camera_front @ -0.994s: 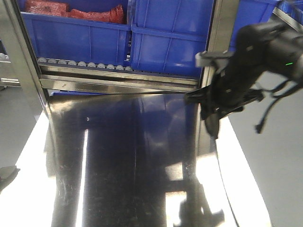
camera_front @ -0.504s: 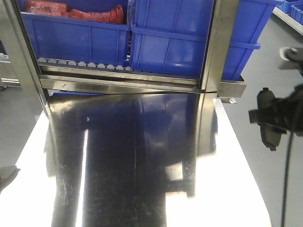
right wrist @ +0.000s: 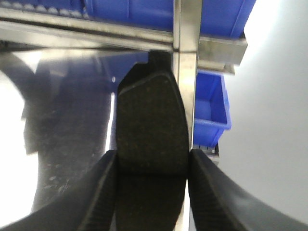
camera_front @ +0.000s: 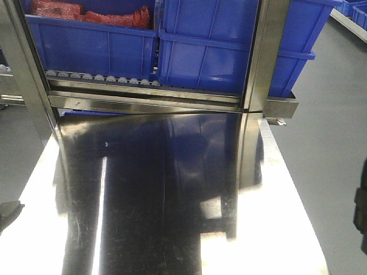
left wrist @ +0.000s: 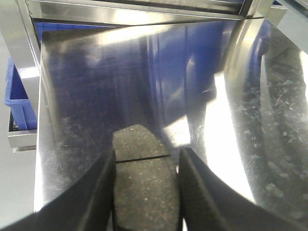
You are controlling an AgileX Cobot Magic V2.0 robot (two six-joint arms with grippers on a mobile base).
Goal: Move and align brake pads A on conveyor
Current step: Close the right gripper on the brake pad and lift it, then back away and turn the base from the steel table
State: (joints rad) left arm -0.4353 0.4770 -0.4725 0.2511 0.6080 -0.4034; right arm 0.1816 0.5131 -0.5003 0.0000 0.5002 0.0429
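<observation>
In the left wrist view a dark grey brake pad (left wrist: 144, 183) with a thin cross groove sits between the black fingers of my left gripper (left wrist: 147, 155), which is shut on it above the shiny steel table (left wrist: 96, 86). My right gripper (right wrist: 152, 154) is shut on a second brake pad (right wrist: 151, 115), held over the table's right edge near a steel post (right wrist: 185, 72). The front view catches only a dark bit of the right arm (camera_front: 362, 226) at the right border. The conveyor is out of view.
Blue bins (camera_front: 206, 54) fill a rack behind the steel table (camera_front: 172, 189), one holding red parts (camera_front: 92, 14). A roller rail (camera_front: 97, 77) and a steel upright (camera_front: 261, 57) stand at the back. Grey floor (camera_front: 327, 143) lies to the right, with a blue bin (right wrist: 209, 110) below the table.
My right arm, with its brake pad, swung from the table's back right corner out to the right and up, almost leaving the front view.
</observation>
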